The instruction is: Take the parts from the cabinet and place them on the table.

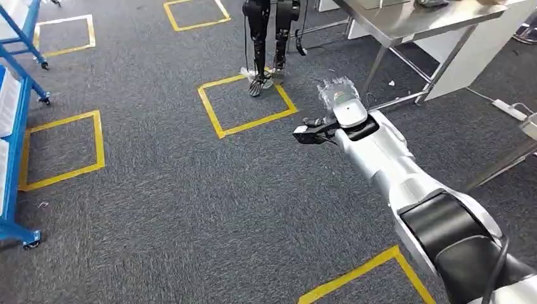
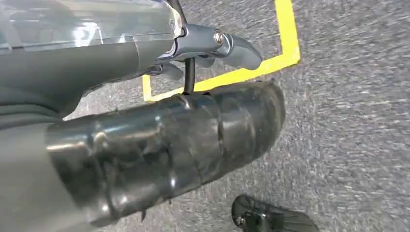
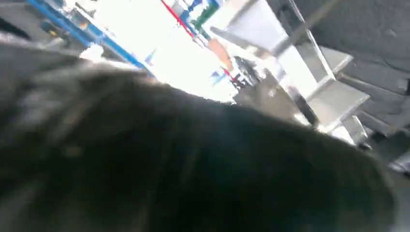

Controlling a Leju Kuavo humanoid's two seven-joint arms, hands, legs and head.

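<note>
Our right hand (image 1: pixel 329 117) grips a clear plastic-wrapped part (image 1: pixel 337 93), raised over grey carpet (image 1: pixel 158 190). The steel table (image 1: pixel 405 22) stands at one o'clock. Our left hand (image 2: pixel 203 46): grip state not discernible.

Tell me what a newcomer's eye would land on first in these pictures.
First, the robot's silver right arm reaching in from the lower right over the grey carpet, its right hand carrying a crinkled clear plastic bag. Next, the yellow tape squares marked on the carpet, with another robot's black legs standing at the far edge of one. The stainless steel table sits at the upper right.
</note>
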